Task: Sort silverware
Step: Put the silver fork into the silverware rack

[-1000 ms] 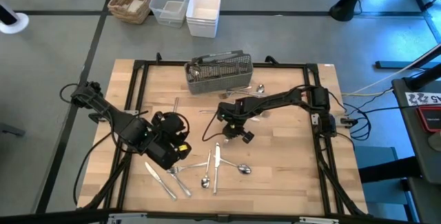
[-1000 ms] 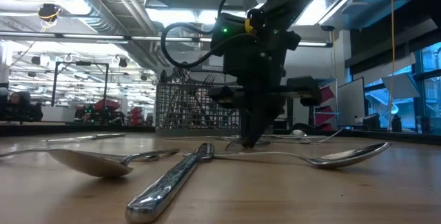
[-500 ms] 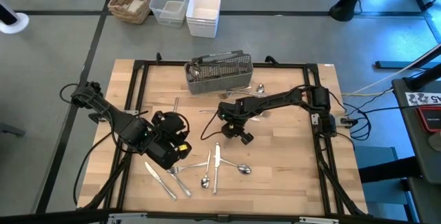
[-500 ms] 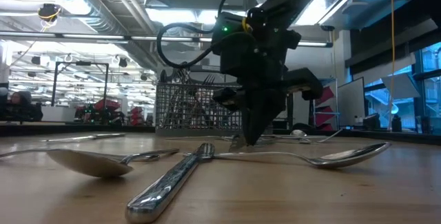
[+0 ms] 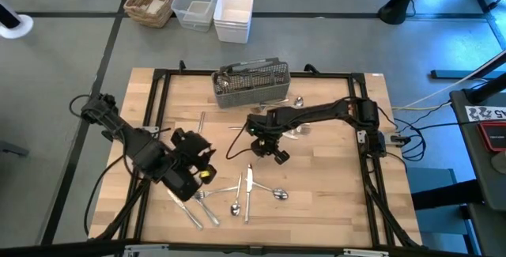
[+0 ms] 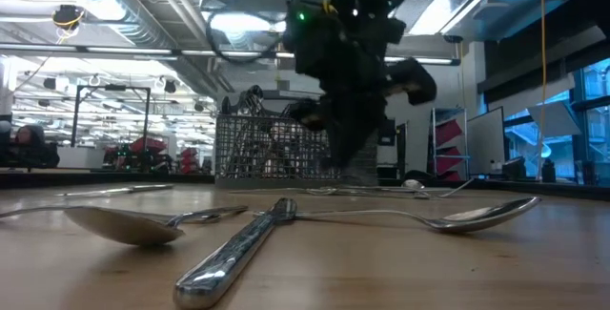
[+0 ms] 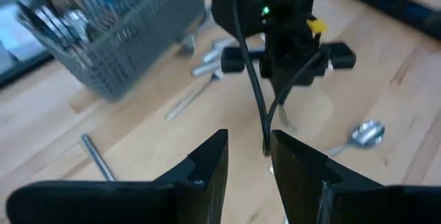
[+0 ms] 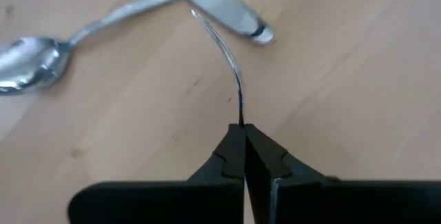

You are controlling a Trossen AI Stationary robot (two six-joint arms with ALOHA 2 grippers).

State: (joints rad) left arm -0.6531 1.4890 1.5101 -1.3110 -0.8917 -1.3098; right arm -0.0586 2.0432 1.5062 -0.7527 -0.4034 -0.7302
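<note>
although the room behind is a wide hall with ceiling pipes and lamps, the wooden table [image 5: 332, 186] fills the centre of the high view. the grey mesh caddy [image 5: 251, 84] stands at its upper middle. the silverware [image 5: 237, 192], thin and shiny, lies mostly in the lower middle, with some pieces near the caddy. the right gripper [image 8: 242, 145], at the centre, is clamped on a thin utensil [image 8: 227, 57] by its end. the left gripper [image 7: 247, 156], lower left, has jaws apart and empty.

Right gripper [image 8: 242, 129] clamped on a thin utensil [image 8: 222, 45], edge-on. Beyond, on the wood table [image 8: 344, 58]: spoon [image 8: 34, 55], knife [image 8: 220, 10].
</note>
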